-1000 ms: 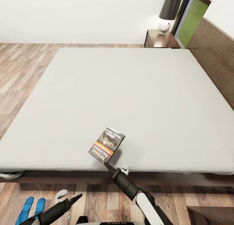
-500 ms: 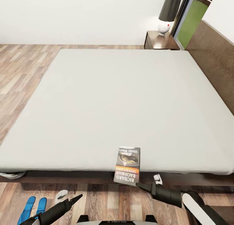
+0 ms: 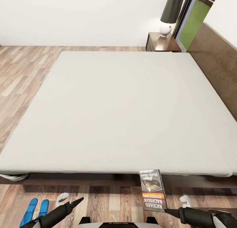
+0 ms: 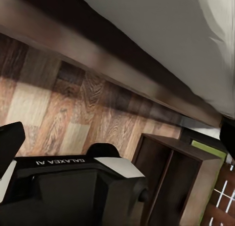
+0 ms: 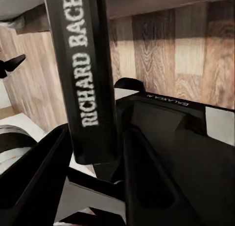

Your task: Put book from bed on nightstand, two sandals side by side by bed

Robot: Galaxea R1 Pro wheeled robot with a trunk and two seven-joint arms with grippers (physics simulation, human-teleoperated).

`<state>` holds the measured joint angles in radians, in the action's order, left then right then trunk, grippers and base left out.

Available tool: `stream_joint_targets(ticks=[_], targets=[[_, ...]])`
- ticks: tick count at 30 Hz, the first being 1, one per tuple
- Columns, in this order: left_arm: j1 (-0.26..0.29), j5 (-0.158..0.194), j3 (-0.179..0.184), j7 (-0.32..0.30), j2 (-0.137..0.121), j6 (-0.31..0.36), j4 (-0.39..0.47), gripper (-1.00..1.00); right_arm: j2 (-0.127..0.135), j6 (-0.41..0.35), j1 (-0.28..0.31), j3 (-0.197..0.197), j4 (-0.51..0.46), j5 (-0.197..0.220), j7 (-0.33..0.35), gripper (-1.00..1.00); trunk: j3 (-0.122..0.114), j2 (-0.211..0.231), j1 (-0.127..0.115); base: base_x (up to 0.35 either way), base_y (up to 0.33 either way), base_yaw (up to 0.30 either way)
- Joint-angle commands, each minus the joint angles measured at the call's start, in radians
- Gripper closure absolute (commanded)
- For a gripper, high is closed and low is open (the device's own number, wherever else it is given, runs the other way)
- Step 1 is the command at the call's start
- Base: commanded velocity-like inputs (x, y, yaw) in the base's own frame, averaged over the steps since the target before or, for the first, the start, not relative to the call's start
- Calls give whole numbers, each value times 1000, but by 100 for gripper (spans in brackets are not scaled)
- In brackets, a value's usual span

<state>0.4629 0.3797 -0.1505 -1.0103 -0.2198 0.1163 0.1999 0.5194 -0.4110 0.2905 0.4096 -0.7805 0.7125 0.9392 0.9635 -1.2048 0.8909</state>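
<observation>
Wood-plank floor (image 3: 108,201) lay nearest you, with the two blue sandals (image 3: 34,210) side by side beside your left gripper (image 3: 79,200), whose fingers were spread wide open. Your right gripper (image 3: 167,211) clamped the book (image 3: 152,190), off the mattress before the bed (image 3: 125,106). Farthest, a lamp (image 3: 170,14) stood on the nightstand (image 3: 163,43).

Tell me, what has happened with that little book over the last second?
The right gripper has carried the book off the bed: a second ago it was tilted up at the mattress edge, now it hangs past the edge over the wood floor, further right, still clamped. The left gripper and the blue sandals on the floor stayed put.
</observation>
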Motion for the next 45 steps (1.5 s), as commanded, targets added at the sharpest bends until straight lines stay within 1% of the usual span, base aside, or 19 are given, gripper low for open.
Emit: stream_joint_targets(ticks=[1, 5, 9, 45], targets=[[0, 2, -3, -4, 1, 11, 0, -100, 0, 3, 1, 4, 17, 10, -1, 100, -3, 7, -4, 0, 0, 0], [0, 0, -2, -3, 5, 10, -15, -100, -2, 27, 1, 5, 84, -5, -2, 100, -15, 35, -19, 0, 0, 0], [0, -2, -2, -2, 6, 9, -27, -100, -2, 31, 1, 5, 103, -8, -1, 100, -28, 63, -35, 0, 0, 0], [0, -2, -2, -4, 7, 9, -30, -100, -2, 31, 1, 5, 109, -8, 0, 100, -141, 315, -173, 0, 0, 0]])
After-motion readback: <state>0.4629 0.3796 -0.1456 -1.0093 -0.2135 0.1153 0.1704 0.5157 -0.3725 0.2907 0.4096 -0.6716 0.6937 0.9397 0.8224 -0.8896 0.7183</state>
